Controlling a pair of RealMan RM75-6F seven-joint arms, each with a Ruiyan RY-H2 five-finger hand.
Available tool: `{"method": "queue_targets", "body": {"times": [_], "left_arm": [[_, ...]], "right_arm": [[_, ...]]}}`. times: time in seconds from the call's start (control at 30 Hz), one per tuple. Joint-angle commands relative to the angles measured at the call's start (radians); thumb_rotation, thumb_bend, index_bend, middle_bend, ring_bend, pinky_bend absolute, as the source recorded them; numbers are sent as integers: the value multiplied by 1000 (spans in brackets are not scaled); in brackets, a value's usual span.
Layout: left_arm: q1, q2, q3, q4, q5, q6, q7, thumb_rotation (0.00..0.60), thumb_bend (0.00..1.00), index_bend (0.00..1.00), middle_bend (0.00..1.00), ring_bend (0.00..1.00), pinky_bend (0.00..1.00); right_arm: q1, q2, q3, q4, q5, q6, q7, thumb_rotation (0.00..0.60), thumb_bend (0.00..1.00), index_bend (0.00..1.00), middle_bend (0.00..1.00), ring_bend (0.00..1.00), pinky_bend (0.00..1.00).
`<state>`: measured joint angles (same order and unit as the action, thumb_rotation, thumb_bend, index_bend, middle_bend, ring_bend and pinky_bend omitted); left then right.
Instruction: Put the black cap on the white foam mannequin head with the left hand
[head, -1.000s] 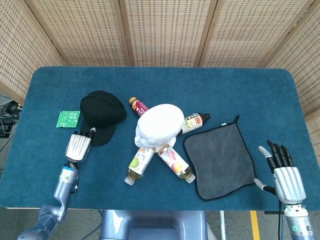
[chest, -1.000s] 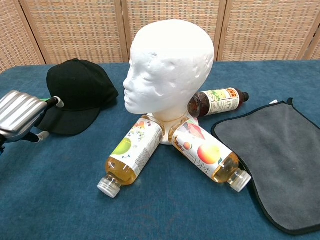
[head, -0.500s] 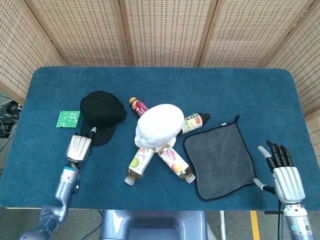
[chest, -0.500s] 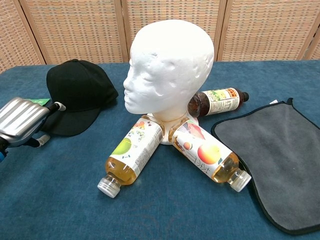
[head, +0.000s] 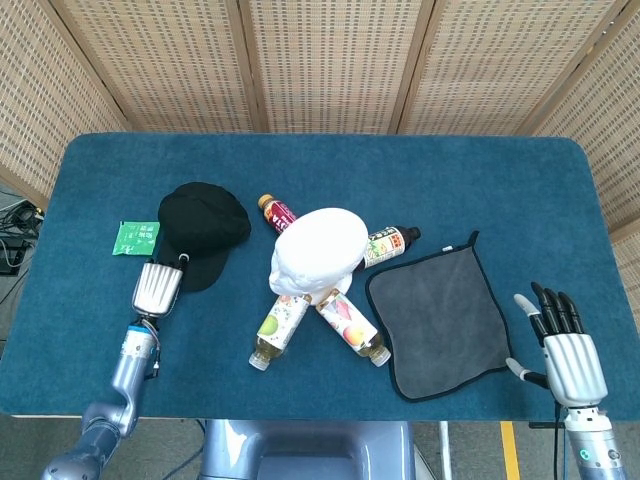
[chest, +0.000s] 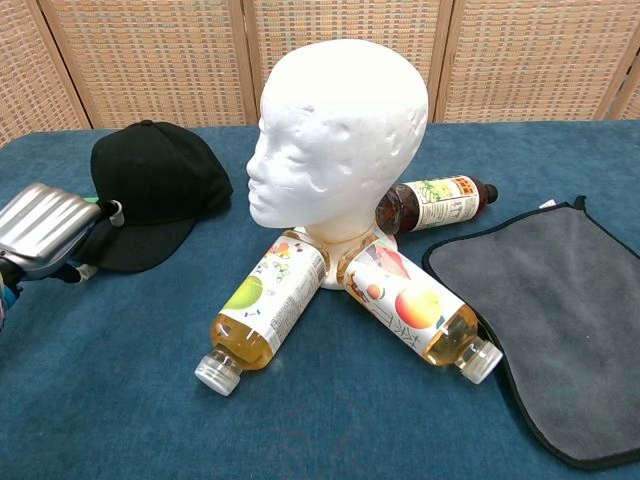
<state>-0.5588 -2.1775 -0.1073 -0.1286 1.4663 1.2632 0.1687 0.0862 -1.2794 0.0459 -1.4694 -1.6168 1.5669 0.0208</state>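
The black cap (head: 203, 222) lies on the blue table left of the white foam mannequin head (head: 320, 250), which stands upright at the middle. In the chest view the cap (chest: 155, 185) sits behind and left of the mannequin head (chest: 340, 130), which faces left. My left hand (head: 157, 290) is at the cap's near brim and pinches its edge, a fingertip on top of the brim and the thumb below. The chest view shows the left hand (chest: 45, 230) at the left edge. Near the front right corner my right hand (head: 565, 350) has its fingers apart and holds nothing.
Several drink bottles lie around the mannequin's base: two in front (head: 280, 325) (head: 350, 325), one behind right (head: 390, 243), one behind left (head: 278, 213). A grey cloth (head: 440, 315) is spread right of them. A green packet (head: 135, 237) lies left of the cap.
The left hand has shifted slightly to the left and the cap has slid a little left with it. The right hand has barely moved.
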Motion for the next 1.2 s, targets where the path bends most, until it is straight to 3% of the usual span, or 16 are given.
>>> {"method": "queue_targets", "body": {"times": [0.03,0.23,0.47,0.53,0.97,1.2], "left_arm": [[-9,-1,-9,2,-10,-2,-5,600,307,361,735,777,705],[-19,0,-17,9,-21,-9,-1,600,407,402,735,784,714],[-23,20,0,11,-6,37,-15,600,580,731,722,786,718],[-35,40,7,14,4,68,-19,600,600,761,715,786,718],[-128,255,80,21,94,301,12,600,594,789,697,786,718],[-152,363,111,-8,128,356,47,600,575,793,692,786,718]], "right_arm": [[2,-4,0,5,3,-6,-3,600,55,182,0,0,0],[5,-12,-3,13,2,-12,-6,600,55,186,0,0,0],[3,-9,0,16,5,-5,2,600,55,194,0,0,0],[2,-7,1,15,5,-2,5,600,55,197,0,0,0],[-5,7,8,0,-1,25,17,600,55,208,0,0,0],[-9,12,9,-6,-11,42,25,600,55,212,0,0,0]]}}
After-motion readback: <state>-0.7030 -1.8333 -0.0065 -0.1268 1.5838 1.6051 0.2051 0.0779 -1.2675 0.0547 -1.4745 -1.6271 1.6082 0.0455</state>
